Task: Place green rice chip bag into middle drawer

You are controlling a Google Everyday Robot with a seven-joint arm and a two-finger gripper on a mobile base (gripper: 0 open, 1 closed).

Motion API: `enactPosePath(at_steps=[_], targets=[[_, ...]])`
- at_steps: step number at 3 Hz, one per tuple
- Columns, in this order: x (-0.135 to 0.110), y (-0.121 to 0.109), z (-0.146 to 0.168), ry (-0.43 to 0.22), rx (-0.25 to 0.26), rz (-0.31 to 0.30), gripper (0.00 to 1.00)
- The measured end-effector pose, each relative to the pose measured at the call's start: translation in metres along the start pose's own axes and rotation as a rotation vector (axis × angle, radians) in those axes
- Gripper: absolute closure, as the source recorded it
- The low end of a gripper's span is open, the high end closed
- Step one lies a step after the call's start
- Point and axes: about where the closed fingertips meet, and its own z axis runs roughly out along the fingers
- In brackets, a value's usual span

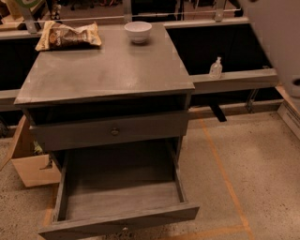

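Note:
A sliver of bright green [29,2] shows at the top left edge of the camera view, above the cabinet's back left corner; it may be the green rice chip bag, the rest is cut off. The gripper is out of view; only a pale part of my arm [279,33] fills the top right corner. The grey cabinet [108,70] has one closed drawer with a round knob [115,131]. Below it an open drawer [122,201] is pulled out toward the camera, and nothing lies in it.
A tan and brown chip bag [68,35] lies at the cabinet top's back left. A white bowl [138,31] stands at the back middle. A cardboard box [28,159] sits on the floor left of the cabinet. A small clear bottle [215,68] stands on a ledge to the right.

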Motion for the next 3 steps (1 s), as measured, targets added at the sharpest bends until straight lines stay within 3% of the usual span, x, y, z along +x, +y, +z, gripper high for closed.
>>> enactPosePath(at_steps=[1, 2, 3], targets=[[-0.073, 0.031, -0.006, -0.081, 0.061, 0.099, 1.0], [-0.116, 0.072, 0.012, -0.12, 0.095, 0.192, 1.0], [-0.112, 0.087, 0.026, -0.112, 0.101, 0.217, 1.0]])
